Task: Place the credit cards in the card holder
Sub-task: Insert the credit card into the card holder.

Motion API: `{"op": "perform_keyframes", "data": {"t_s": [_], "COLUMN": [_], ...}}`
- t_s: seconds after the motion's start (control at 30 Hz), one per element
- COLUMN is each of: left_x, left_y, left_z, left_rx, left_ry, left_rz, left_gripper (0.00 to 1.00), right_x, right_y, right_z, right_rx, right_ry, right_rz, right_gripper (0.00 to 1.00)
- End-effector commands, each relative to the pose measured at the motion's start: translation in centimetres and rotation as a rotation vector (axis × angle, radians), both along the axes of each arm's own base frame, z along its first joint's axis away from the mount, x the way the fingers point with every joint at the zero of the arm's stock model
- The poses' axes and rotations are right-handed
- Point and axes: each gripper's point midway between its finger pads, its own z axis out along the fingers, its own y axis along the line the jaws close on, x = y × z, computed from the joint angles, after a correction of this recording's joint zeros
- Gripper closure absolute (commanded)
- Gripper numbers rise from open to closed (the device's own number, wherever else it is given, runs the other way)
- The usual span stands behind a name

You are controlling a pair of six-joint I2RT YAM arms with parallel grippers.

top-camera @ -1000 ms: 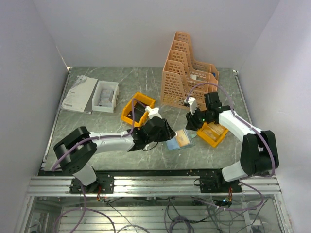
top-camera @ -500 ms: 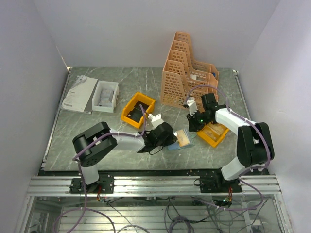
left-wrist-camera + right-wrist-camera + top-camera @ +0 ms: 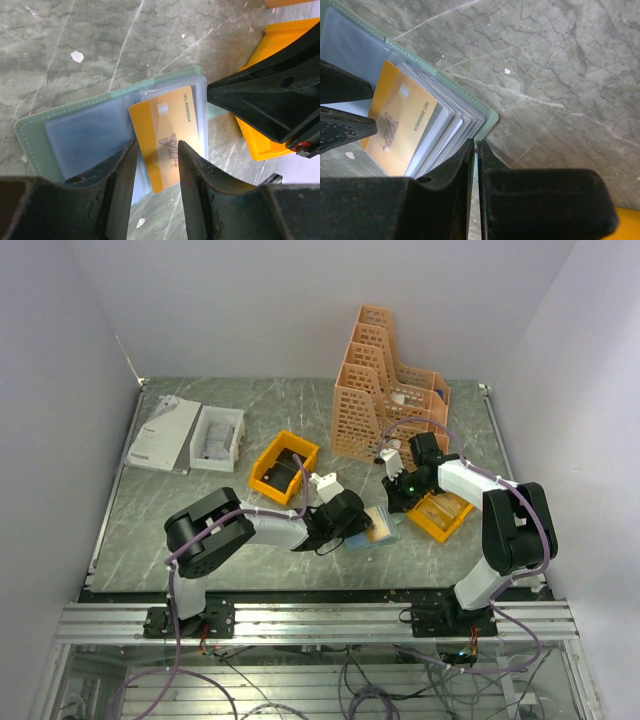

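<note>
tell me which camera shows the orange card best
Left wrist: the orange card fills the middle, face up with readable lettering, on the open wallet. Right wrist shows it too, but off to the left and slanted. The top view shows only a tiny orange patch.

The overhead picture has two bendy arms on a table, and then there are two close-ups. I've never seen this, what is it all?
Those are two robot arms, each ending in a two-finger gripper. The overhead view looks down from behind them; each close-up comes from a camera on one wrist. On the table lie an open wallet with an orange card on it, two yellow bins, an orange file rack, a white box and papers. The left gripper stands open over the card. The right gripper is nearly closed at the wallet's edge; whether it pinches it, I cannot tell.
</note>
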Motion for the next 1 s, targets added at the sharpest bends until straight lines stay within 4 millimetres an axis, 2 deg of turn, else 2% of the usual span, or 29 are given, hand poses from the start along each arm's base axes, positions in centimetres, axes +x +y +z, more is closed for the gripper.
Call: {"op": "perform_keyframes", "data": {"t_s": [0.0, 0.1, 0.3, 0.67, 0.8, 0.97], "left_x": [1.0, 1.2, 1.7, 1.6, 1.8, 1.6], "left_y": [-0.8, -1.4, -2.9, -3.9, -2.7, 0.6], "left_z": [0.0, 0.0, 1.7, 1.6, 2.2, 5.7], "left_rx": [-0.039, -0.052, -0.087, -0.056, 0.035, 0.265], "left_ry": [-0.029, -0.032, -0.084, -0.086, -0.124, -0.27], "left_rz": [0.044, 0.037, -0.006, -0.06, -0.053, -0.045], "left_gripper": [0.51, 0.51, 0.52, 0.53, 0.52, 0.52], "right_x": [-0.2, -0.3, -0.5, -0.7, -0.2, 0.8], "right_y": [-0.1, 0.0, 0.2, 0.6, 0.4, 0.5], "right_z": [-0.5, -0.5, -0.6, -0.6, -0.1, 1.9], "right_rx": [-0.019, -0.017, -0.013, -0.004, -0.012, 0.007], "right_ry": [0.027, 0.029, 0.037, 0.046, 0.017, -0.076], "right_rz": [-0.001, 0.0, 0.009, 0.02, 0.013, 0.012], "right_gripper": [0.92, 0.93, 0.94, 0.95, 0.9, 0.84]}}
